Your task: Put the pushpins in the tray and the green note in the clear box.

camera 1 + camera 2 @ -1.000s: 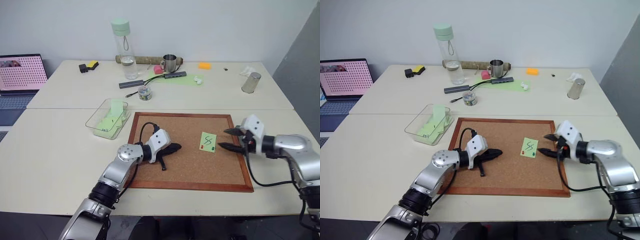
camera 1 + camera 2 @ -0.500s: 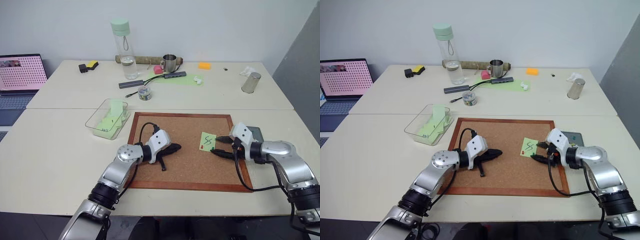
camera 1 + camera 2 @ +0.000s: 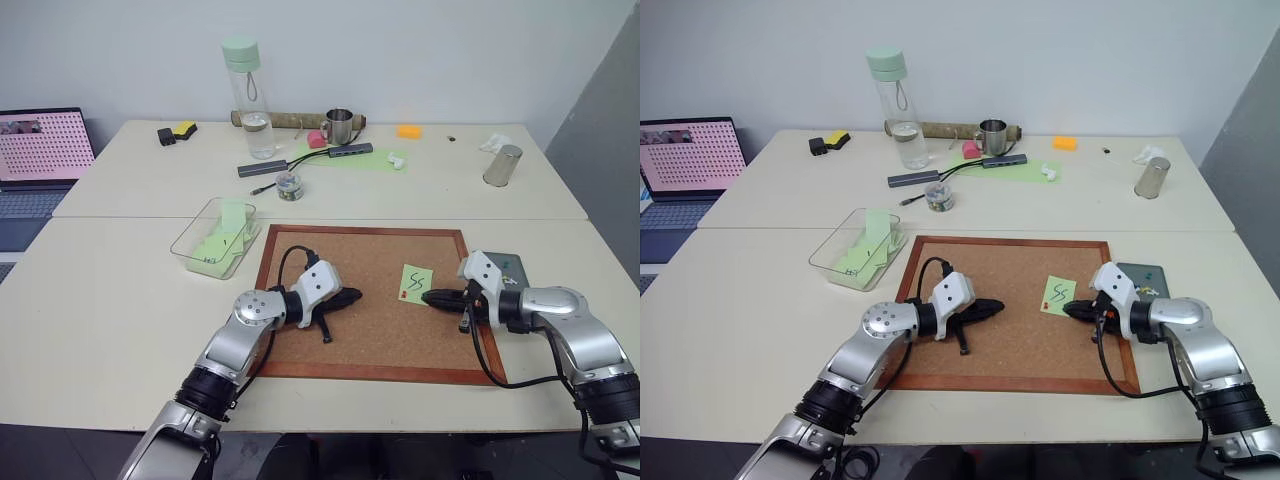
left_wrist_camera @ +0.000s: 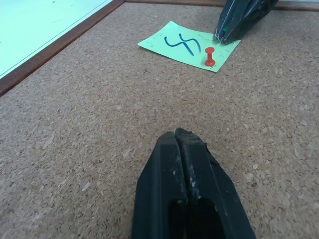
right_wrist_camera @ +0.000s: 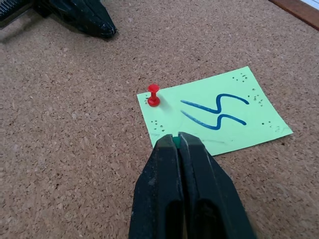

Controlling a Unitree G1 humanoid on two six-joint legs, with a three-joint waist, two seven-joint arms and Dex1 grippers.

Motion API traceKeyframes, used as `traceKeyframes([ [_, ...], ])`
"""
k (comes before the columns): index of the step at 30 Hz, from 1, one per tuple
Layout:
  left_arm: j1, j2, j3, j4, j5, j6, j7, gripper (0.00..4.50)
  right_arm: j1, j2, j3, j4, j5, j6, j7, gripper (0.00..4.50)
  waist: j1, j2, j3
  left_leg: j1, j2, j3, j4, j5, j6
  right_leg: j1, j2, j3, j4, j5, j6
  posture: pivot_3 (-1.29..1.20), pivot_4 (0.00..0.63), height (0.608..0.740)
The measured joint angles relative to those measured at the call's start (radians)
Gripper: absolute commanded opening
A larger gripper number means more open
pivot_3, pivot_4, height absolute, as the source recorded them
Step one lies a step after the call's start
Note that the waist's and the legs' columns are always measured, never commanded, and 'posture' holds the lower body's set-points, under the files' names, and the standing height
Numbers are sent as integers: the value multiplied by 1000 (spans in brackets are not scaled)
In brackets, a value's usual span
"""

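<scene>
Since the right gripper (image 5: 177, 142) has its two black fingers pressed together on the green pushpin (image 5: 175, 141) at the near corner of the green note (image 5: 212, 115), the step in hand looks like drawing that pin out of the corkboard (image 3: 375, 340). A sliver of green shows between the fingertips in the right wrist view, so the grip seems to sit on the pin's head. My judgement is that the pull should go straight along the pin's shaft, away from the cork, without twisting. A sideways tug could tear the paper or let the small head slip free. The red pushpin (image 5: 153, 94) stands in the neighbouring corner and should keep the note in place. Once free, the pin belongs in the dark grey tray (image 3: 1143, 276), which lies just beyond the board's right edge, behind the right arm.

The right forearm reaches in from the right over the board's frame, its gripper angled slightly down and pointing left at the note. The left gripper (image 4: 179, 137) rests low over the middle of the cork, well apart from the note, fingers closed with nothing between them, pointing right towards it. The clear box (image 3: 190, 240), holding pale green slips, sits off the board's far left corner.
</scene>
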Motion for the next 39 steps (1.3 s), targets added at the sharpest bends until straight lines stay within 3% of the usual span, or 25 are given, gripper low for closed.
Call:
traceKeyframes([
  [13, 2, 1, 0, 1, 8, 0, 1, 0, -24, 14, -131, -111, 190, 184, -31, 9, 1, 0, 0, 0, 0, 0, 0, 0, 0, 0, 0, 0, 0, 0, 0, 0, 150, 740],
  [20, 2, 1, -1, 1, 9, 0, 1, 0, -24, -20, -168, -126, 190, 217, -77, 9, 1, 0, 0, 0, 0, 0, 0, 0, 0, 0, 0, 0, 0, 0, 0, 0, 150, 740],
  [30, 2, 2, -6, 4, 11, -4, -1, 0, -111, -84, -227, 194, 47, 206, -248, 9, 0, 1, -1, 0, 0, 2, -1, 0, 0, 0, 0, 1, 0, 0, 0, 0, 150, 740],
  [31, 2, 2, -6, 4, 11, -6, -1, 0, -112, -84, -221, 210, 33, 201, -257, 446, 0, 1, -1, 0, 0, 2, -1, 0, 0, 0, 0, 1, 0, 0, 0, 0, 150, 740],
  [32, 2, 2, -6, 5, 11, -7, -1, 0, -113, -84, -216, 223, 25, 198, -261, 495, 0, 1, -1, 0, 0, 2, -1, 0, 0, 0, 0, 1, 0, 0, 0, 0, 150, 740],
  [39, 1, 2, -7, 10, 13, -16, -1, 0, -144, -81, -195, 254, -22, 176, -285, 1972, 0, 2, -2, 0, 0, 2, -1, 0, 0, 0, 0, 1, 0, 0, 0, 0, 150, 740],
])
